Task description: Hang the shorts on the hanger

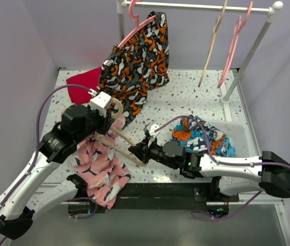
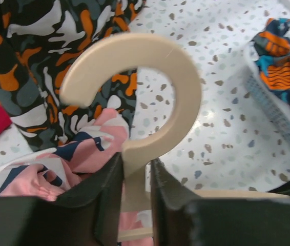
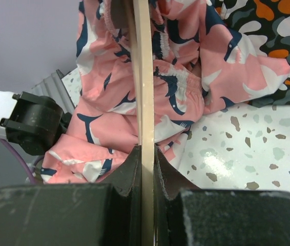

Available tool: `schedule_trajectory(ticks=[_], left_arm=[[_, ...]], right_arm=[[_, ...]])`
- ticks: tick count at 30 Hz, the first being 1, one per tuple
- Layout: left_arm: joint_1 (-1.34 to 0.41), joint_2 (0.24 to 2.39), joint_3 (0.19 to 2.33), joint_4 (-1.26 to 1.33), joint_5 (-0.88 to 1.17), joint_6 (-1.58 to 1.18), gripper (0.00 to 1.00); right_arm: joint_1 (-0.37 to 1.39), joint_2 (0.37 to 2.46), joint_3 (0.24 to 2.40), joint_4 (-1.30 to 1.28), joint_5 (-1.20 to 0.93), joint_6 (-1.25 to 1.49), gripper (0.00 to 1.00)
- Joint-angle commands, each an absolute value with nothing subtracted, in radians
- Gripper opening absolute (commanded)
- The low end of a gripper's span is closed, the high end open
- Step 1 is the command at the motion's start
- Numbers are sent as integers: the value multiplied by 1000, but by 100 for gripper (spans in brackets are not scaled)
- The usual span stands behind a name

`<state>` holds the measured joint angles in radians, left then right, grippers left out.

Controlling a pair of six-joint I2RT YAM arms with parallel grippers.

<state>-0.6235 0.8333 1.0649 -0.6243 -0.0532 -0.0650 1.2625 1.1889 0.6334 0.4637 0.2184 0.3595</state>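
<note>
A: Where is the hanger (image 2: 186,87)?
B: Between the two arms, at about 9 o'clock from the middle of the table (image 1: 196,97) in the top view. Its curled hook points toward 12, and its thin bar slants off toward 4.

A: Who has hold of it?
B: Only the right arm so far. The left gripper (image 2: 135,169) is still closing around the neck just under the hook, its dark fingers on either side of the cream plastic, not yet pressing it. The right gripper (image 3: 145,154) pinches the bar farther along, fingers tight against it.

A: And the shorts (image 1: 100,171)?
B: Just beside the hanger, at its 7 o'clock, bunched under the left arm. Their lower end droops over the table's near edge. In the right wrist view the pink fabric lies well below the stretch of bar in view, not touching it. I cannot tell whether the bar runs inside the waistband.

A: What else is about?
B: An orange-black-white garment (image 1: 135,66) hangs from the rail (image 1: 201,6) at 12 o'clock. A red cloth (image 1: 81,84) lies at 10. A blue-orange cloth (image 1: 201,134) sits in a white basket (image 1: 241,138) at 3.
</note>
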Motion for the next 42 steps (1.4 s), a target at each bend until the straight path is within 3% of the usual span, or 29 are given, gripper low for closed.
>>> schedule_trajectory(ticks=[1, 4, 8, 9, 10, 18, 21, 23, 25, 26, 28, 29, 31, 32, 35, 42], left_arm=[[-649, 819, 1023, -526, -116, -92, 15], [-658, 818, 1009, -511, -147, -95, 0], [-660, 807, 1003, -485, -129, -95, 0], [-660, 813, 1006, -485, -112, -95, 20], [-660, 818, 1014, -488, -94, -100, 26], [-683, 899, 1051, -540, -207, -133, 51], [-698, 896, 1046, -528, -231, -138, 52], [-699, 890, 1040, -502, -242, -144, 49], [-698, 876, 1028, -477, -247, -143, 32], [-698, 874, 1026, -465, -250, -140, 18], [-699, 876, 1025, -463, -278, -140, 5], [-699, 871, 1023, -460, -288, -140, 0], [-698, 864, 1014, -443, -322, -140, 0], [-698, 850, 1008, -434, -333, -141, 0], [-699, 827, 993, -408, -425, -161, 0], [-699, 802, 982, -368, -506, -201, 0]], right_arm=[[1264, 1149, 684, 555, 236, 360, 0], [1264, 1121, 686, 520, 247, 365, 0], [1264, 1091, 687, 491, 270, 354, 0], [1264, 1091, 690, 480, 275, 344, 0], [1264, 1091, 705, 457, 273, 339, 0], [1262, 1115, 749, 420, 258, 319, 0], [1264, 1123, 759, 416, 249, 313, 0], [1264, 1130, 772, 405, 245, 310, 0], [1264, 1135, 775, 397, 244, 311, 0], [1264, 1137, 775, 394, 245, 314, 0], [1262, 1128, 782, 368, 252, 322, 0], [1264, 1123, 788, 350, 265, 324, 5], [1264, 1092, 810, 286, 273, 327, 20], [1262, 1079, 818, 261, 275, 328, 34], [1264, 1020, 844, 161, 285, 342, 48], [1264, 839, 677, 121, 458, 515, 58]])
